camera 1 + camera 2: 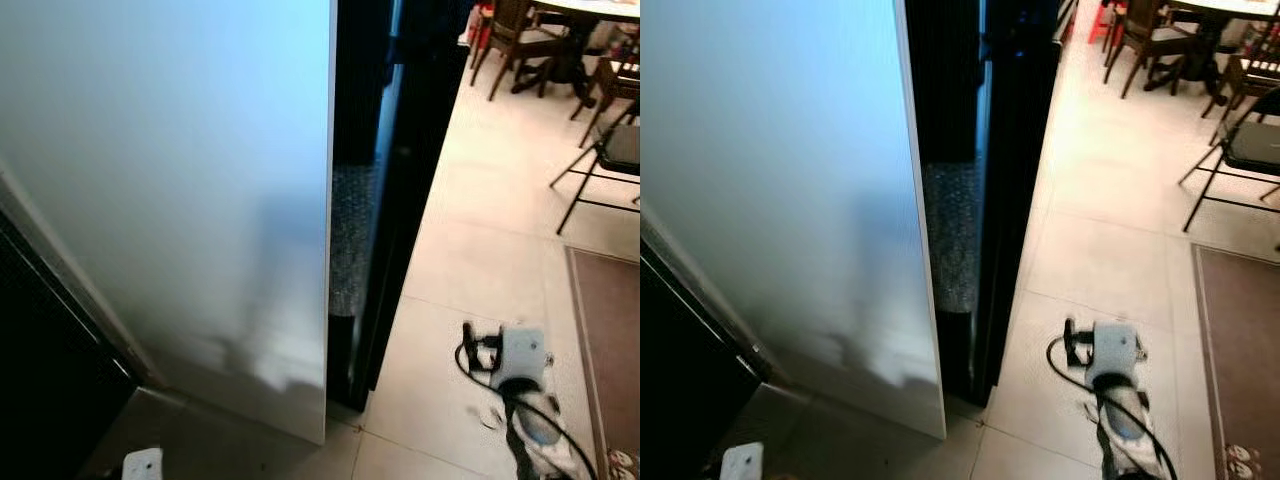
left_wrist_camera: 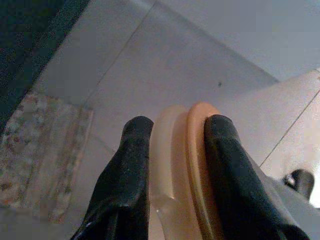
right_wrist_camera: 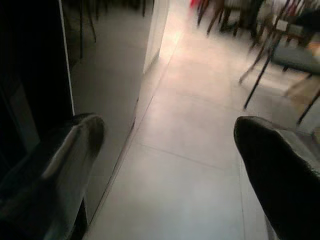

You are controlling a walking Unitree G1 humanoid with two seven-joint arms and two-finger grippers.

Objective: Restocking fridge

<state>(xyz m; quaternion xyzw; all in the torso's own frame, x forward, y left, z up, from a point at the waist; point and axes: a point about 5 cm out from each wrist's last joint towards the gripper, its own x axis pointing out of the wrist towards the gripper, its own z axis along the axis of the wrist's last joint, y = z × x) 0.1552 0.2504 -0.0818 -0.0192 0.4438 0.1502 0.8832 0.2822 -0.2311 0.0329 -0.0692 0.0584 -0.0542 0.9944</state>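
Observation:
The fridge's tall pale door [image 1: 180, 200] stands open in front of me, its edge toward the dark fridge body [image 1: 400, 180]. A slice of bubble-textured lining [image 1: 348, 235] shows in the gap between them. In the left wrist view my left gripper [image 2: 175, 125] is shut on a pale translucent container with an orange lid [image 2: 182, 165], held over the tiled floor. My right gripper [image 3: 167, 135] is open with nothing between its fingers, low beside the door's edge [image 3: 67, 65]. My right arm [image 1: 520, 360] hangs over the tiles to the right of the fridge.
Dining chairs [image 1: 515, 40] and a table [image 1: 600, 10] stand at the back right. A black folding chair [image 1: 605, 160] is nearer on the right, with a brown rug [image 1: 605, 340] below it. A patterned mat [image 2: 35, 155] lies on the floor in the left wrist view.

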